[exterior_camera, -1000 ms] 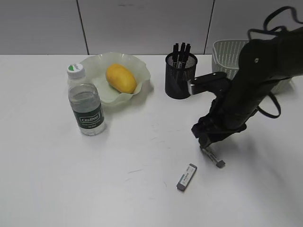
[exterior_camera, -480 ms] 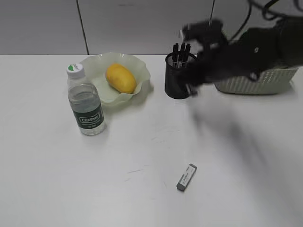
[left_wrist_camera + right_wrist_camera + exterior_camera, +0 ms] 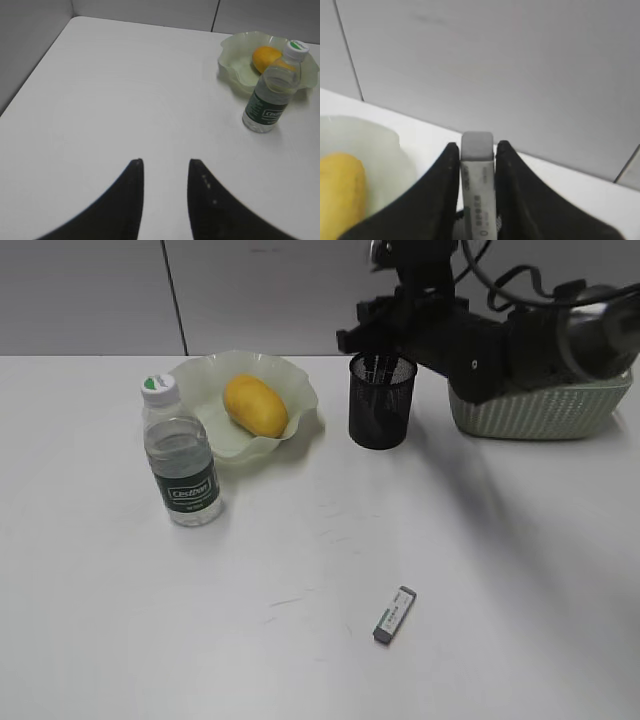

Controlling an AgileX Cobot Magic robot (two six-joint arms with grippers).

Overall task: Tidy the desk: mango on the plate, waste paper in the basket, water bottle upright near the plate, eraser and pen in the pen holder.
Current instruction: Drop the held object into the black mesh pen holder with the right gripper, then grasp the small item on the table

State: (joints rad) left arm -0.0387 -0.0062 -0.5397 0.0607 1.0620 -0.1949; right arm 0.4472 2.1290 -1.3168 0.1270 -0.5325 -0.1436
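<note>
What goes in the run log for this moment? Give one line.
right tool: shut on eraser, above pen holder | left tool: open, empty | mango: on plate | water bottle: upright | other eraser: on desk

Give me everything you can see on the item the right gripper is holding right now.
The right gripper is shut on an eraser: a grey-white block with a flat grey end and small dark print along its pale sleeve. It stands lengthwise between the black fingers, grey end protruding past the tips, touched on both sides. Its lower end is out of frame. In the exterior view the gripper hovers at the pen holder; the eraser itself is hidden there.
</note>
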